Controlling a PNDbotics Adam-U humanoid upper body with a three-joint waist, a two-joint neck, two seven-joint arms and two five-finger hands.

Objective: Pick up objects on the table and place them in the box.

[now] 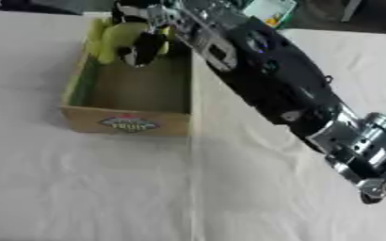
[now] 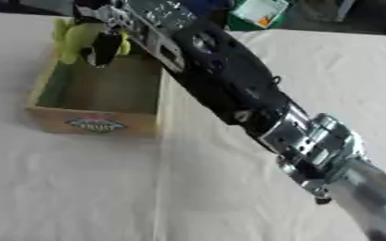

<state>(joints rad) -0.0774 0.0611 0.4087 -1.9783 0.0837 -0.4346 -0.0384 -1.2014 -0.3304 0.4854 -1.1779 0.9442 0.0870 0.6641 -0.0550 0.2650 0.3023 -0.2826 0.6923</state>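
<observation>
So the right hand (image 1: 143,44) is reached out over the far end of the shallow cardboard box with the fruit label on its front wall (image 1: 129,123), and a yellow-green soft object (image 1: 118,35) is held in it, with the black fingers (image 1: 147,47) curled round its lower part. The thing looks like a plush toy or a bunch of something limp, but what it is can't really be made out. It's hanging above the box's far end rather than resting on the floor of it, as far as can be judged. The long black forearm with the silver wrist joints (image 2: 229,80) is stretched diagonally from the lower right straight up to that corner.

What the next move seems to hinge on: the object is between the fingers, sticking out mostly to their left, its long axis lying roughly sideways across the box's far end, with the box's open interior lying nearer the camera. A release here would probably drop it inside the far wall, though that edge could be clipped if it's let go too far back.

The left hand isn't seen in either view. Nothing else is spotted on the white tablecloth (image 1: 81,188) near the box, so this may be the last item, judging only by what's visible.
</observation>
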